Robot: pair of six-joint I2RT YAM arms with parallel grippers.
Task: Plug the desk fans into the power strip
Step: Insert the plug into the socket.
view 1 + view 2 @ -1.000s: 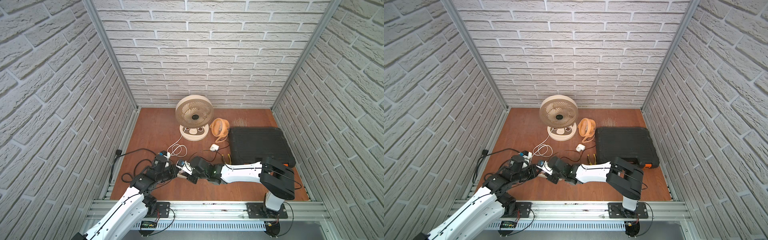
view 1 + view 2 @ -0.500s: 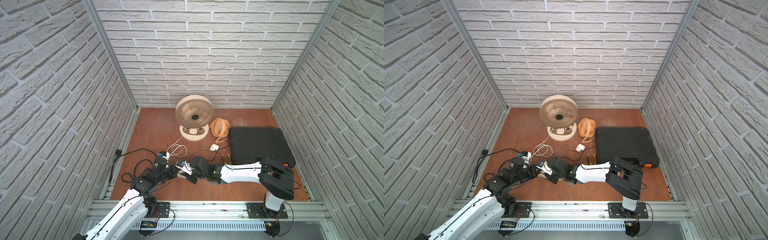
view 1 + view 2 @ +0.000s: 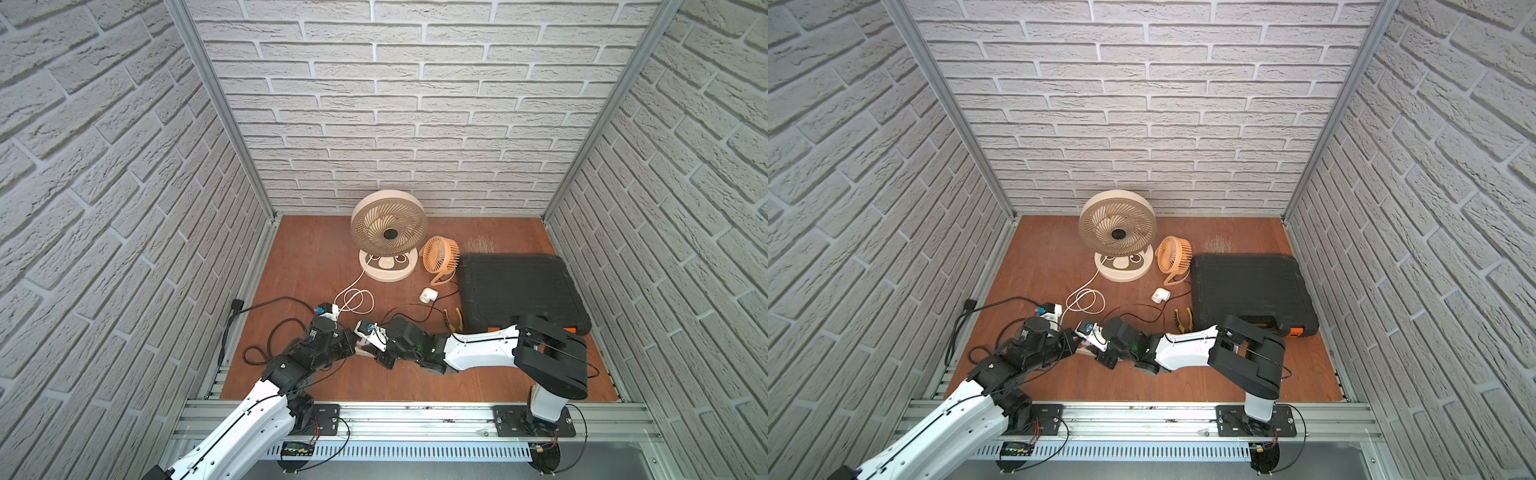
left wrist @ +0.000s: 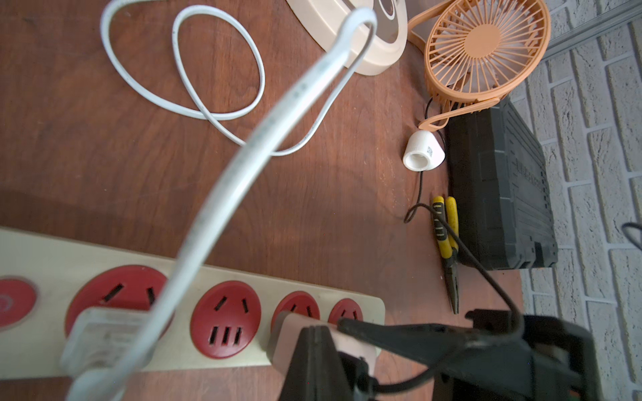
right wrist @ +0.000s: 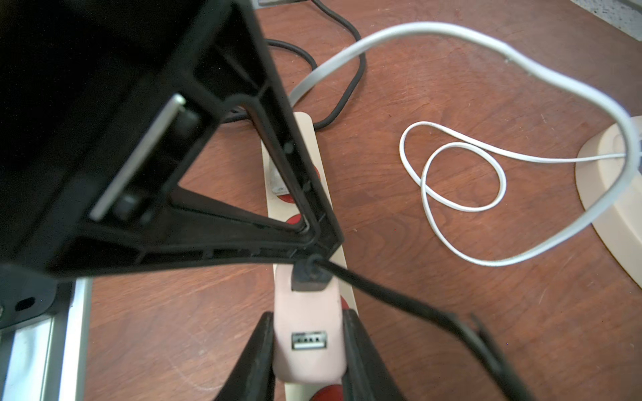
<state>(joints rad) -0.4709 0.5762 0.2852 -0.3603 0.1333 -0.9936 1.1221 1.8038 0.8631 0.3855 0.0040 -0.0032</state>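
Note:
The cream power strip (image 4: 45,257) lies on the wooden floor, its red sockets in a row; in the top views my arms hide most of it. A white plug (image 4: 104,333) sits in the socket beside the red button. My right gripper (image 5: 308,317) is shut on a pale pink USB adapter (image 5: 309,364) held against the strip over the third socket. A black cable (image 5: 375,288) runs from the adapter toward the small orange desk fan (image 3: 440,257). My left gripper (image 4: 314,333) is shut, its tip resting on the adapter's top. Both grippers meet in both top views (image 3: 363,343) (image 3: 1086,343).
A large cream fan (image 3: 388,232) stands at the back, its looped white cord (image 3: 353,297) running to the white plug. A black tool case (image 3: 519,291), yellow-handled pliers (image 3: 451,318) and a white cone-shaped part (image 3: 428,296) lie to the right. The strip's black cord (image 3: 266,332) coils at the left.
My right arm's elbow has shifted slightly. Both grippers stay where they were at the strip, with the adapter still in the right one.

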